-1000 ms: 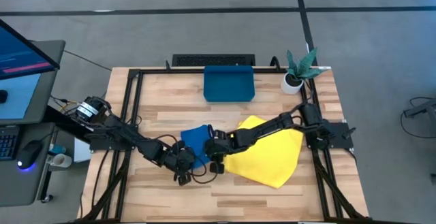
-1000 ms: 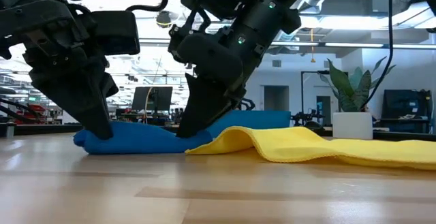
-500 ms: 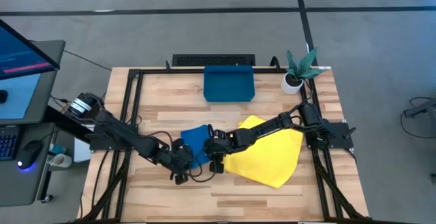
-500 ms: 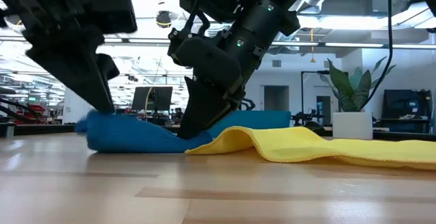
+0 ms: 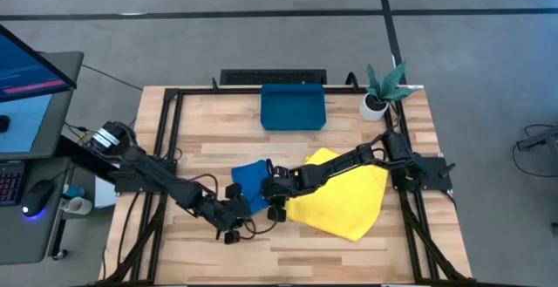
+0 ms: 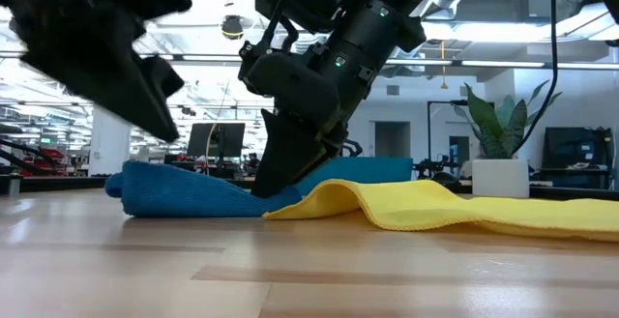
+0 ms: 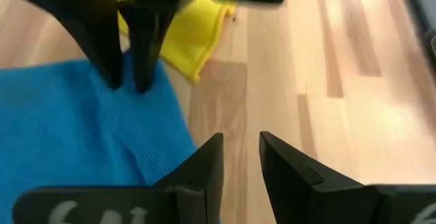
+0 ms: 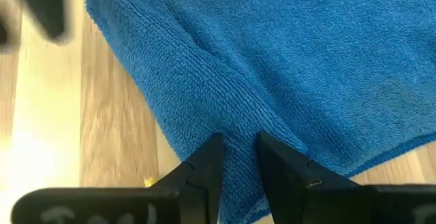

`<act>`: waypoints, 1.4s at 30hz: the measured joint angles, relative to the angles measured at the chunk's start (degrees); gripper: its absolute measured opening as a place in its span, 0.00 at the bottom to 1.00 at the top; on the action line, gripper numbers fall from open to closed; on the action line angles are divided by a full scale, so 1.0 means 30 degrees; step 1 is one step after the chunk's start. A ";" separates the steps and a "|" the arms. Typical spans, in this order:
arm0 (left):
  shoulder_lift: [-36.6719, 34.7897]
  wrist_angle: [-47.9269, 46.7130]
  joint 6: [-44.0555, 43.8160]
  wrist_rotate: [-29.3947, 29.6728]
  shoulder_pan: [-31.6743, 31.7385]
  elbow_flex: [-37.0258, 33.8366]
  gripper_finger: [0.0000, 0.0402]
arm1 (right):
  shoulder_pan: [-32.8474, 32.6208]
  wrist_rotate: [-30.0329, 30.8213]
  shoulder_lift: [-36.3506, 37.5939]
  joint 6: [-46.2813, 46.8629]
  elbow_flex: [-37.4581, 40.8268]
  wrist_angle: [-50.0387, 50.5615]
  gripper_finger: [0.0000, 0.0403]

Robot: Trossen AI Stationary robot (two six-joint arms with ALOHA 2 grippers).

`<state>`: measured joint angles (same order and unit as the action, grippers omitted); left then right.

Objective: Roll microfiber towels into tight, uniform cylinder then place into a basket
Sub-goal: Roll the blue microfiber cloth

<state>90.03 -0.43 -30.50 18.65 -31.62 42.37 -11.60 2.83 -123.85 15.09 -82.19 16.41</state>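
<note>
No writing can be read. On the slatted wooden bench (image 5: 218, 256), a fuzzy blue towel (image 5: 251, 182) lies creased near the middle, its edge close to a rumpled yellow towel (image 5: 344, 204) spread toward the right edge. The right gripper (image 8: 235, 152) pinches a raised fold of the blue cloth between its fingers. The left gripper (image 7: 240, 157) hangs released just off the blue towel's front corner, holding nothing. A shallow teal basket (image 5: 293, 107) with nothing in it sits at the far edge, beside a white potted plant (image 5: 380, 91).

left tool (image 6: 145, 86) blurred, cut off; blue towel (image 5: 250, 182) perhaps partly hidden.
</note>
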 joint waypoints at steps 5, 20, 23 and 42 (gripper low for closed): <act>0.1014 -0.0221 -0.0126 0.0024 0.0554 -0.0007 0.22 | 0.0000 -0.0006 -0.0014 0.0013 0.0005 -0.0031 0.29; 0.1560 -0.3081 -0.2724 0.0217 0.1967 0.0029 0.22 | -0.0299 -0.0248 -0.0036 0.1207 -0.0040 -0.0073 0.29; 0.1559 -0.3091 -0.2724 0.0146 0.1967 0.0029 0.22 | -0.0299 -0.0277 -0.0044 0.2257 -0.0046 -0.0046 0.30; 0.1541 -0.3264 -0.2782 -0.0632 0.1960 0.0015 0.22 | -0.0040 0.0599 0.2915 -0.0043 0.0084 0.3759 0.41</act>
<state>94.65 -10.22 -38.85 16.75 -25.74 42.41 -11.71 4.63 -115.11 14.96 -81.93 27.69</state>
